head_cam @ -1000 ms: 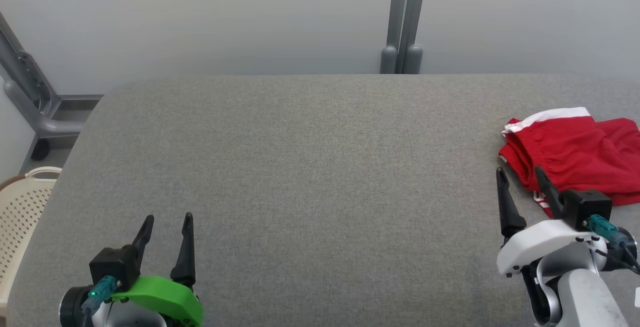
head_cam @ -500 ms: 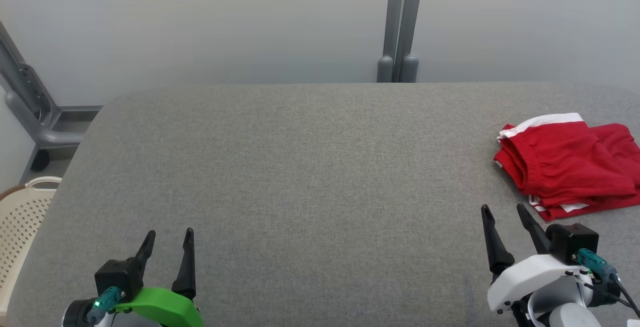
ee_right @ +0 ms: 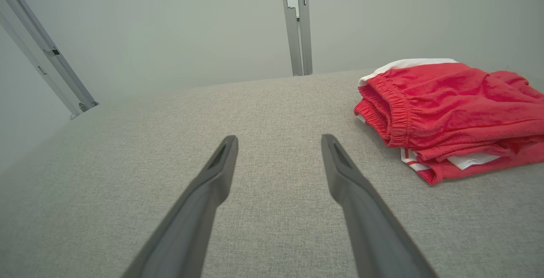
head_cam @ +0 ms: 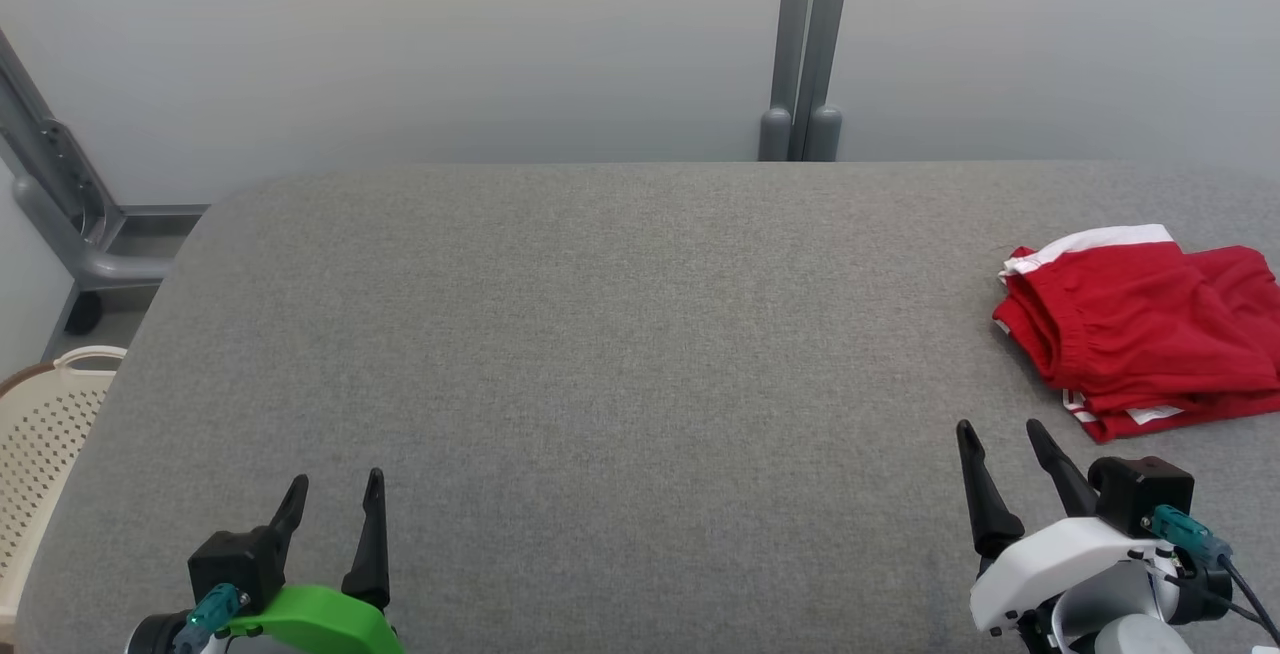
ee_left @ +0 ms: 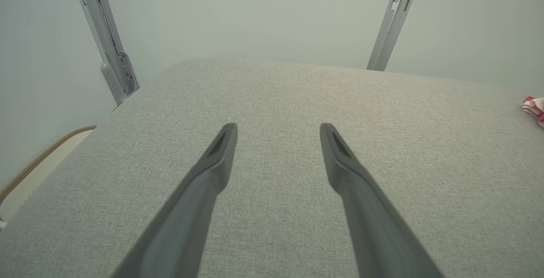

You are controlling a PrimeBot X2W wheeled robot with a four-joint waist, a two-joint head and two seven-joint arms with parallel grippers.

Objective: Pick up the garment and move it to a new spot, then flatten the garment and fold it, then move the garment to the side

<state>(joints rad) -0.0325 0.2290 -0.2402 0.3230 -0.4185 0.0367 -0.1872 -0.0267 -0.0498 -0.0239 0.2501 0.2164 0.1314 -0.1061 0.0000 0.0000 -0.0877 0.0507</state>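
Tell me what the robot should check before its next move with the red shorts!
1. Red shorts folded: ok, they lie in a folded stack, waistband towards the middle of the table.
2. Shorts off to the side: ok, they sit near the right end of the grey table.
3. All of the shorts on the table: cannot tell, their right part runs out of the picture.
4. Left gripper open and empty: ok, far from the shorts.
5. Right gripper open and empty: ok, close to the shorts but not touching them.
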